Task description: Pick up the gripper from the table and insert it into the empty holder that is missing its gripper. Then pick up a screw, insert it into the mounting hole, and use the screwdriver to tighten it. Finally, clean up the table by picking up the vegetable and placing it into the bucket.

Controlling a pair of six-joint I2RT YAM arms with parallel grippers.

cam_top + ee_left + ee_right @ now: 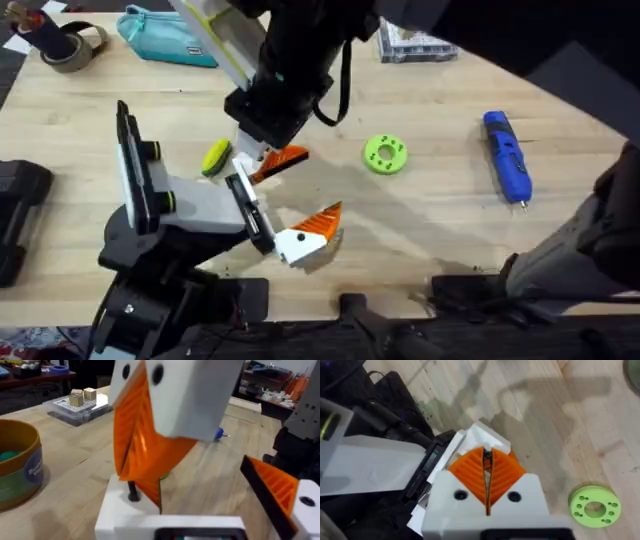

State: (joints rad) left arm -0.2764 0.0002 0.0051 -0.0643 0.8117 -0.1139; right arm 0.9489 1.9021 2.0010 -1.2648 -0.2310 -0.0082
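Orange wedge (287,158) is clamped in the right gripper's (487,467) closed fingers, just above the black holder (240,195) over the desk (430,210); lowered tilted, it'd likely jam or slip from the pinch.

1. The surface (440,230) is pale wood with visible grain and a dull, smooth finish.
2. The screwdriver (507,155) has a glossy blue plastic body and a thin bare metal tip.
3. The right tool (487,491) has matt white plastic fingers with ribbed orange pads (503,472).
4. The green disc (385,154) looks like smooth, matt plastic.
5. The teal pouch (165,38) looks like soft cloth.
6. The left gripper has matt black parts.
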